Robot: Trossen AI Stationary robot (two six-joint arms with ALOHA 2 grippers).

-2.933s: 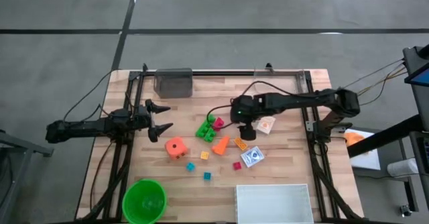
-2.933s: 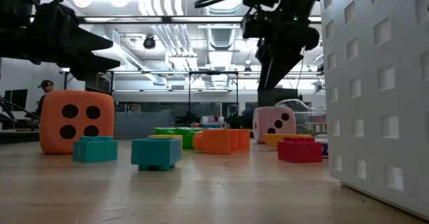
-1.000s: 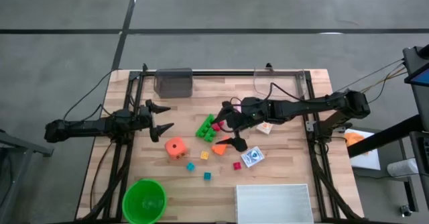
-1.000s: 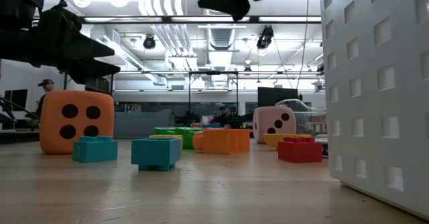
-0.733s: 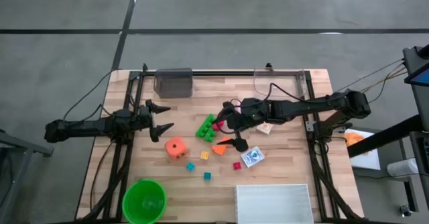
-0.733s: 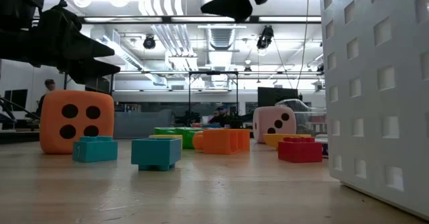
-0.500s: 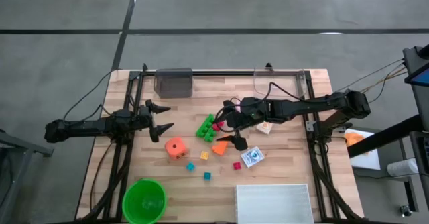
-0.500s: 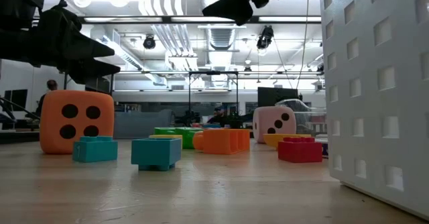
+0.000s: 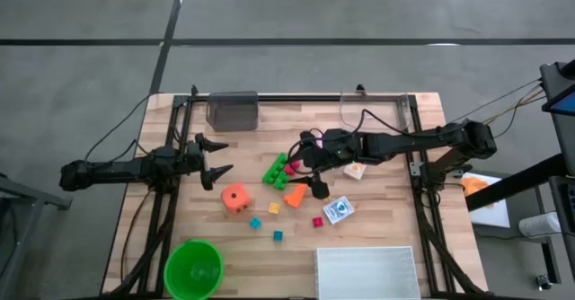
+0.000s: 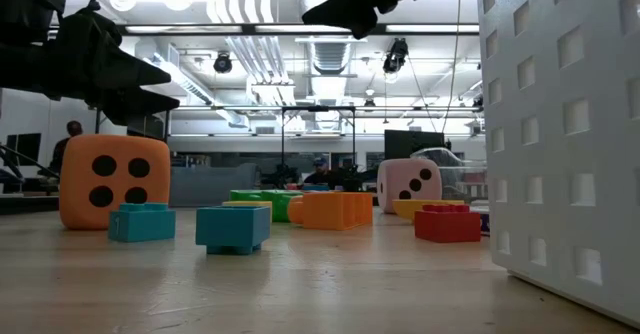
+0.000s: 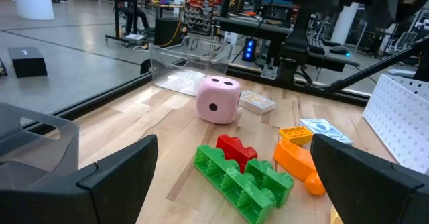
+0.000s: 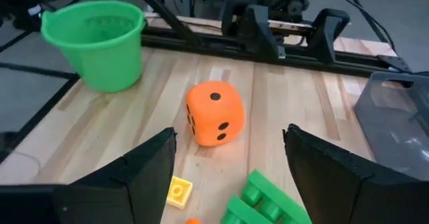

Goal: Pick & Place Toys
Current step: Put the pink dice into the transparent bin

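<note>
Half-hidden red brick (image 11: 236, 147) behind green bricks (image 11: 243, 180)

High camera looks straight down on whole wooden table (image 9: 377, 237), arms entering from either side. Low camera sits at tabletop level, close beside white tray (image 10: 565, 134), facing room beyond. Left wrist camera looks across table past pink die (image 11: 218, 100). Right wrist camera looks opposite way, toward orange die (image 12: 214, 114) and green bowl (image 12: 100, 43). Orange die (image 10: 100, 181) shared by low, high and right wrist views.
</note>
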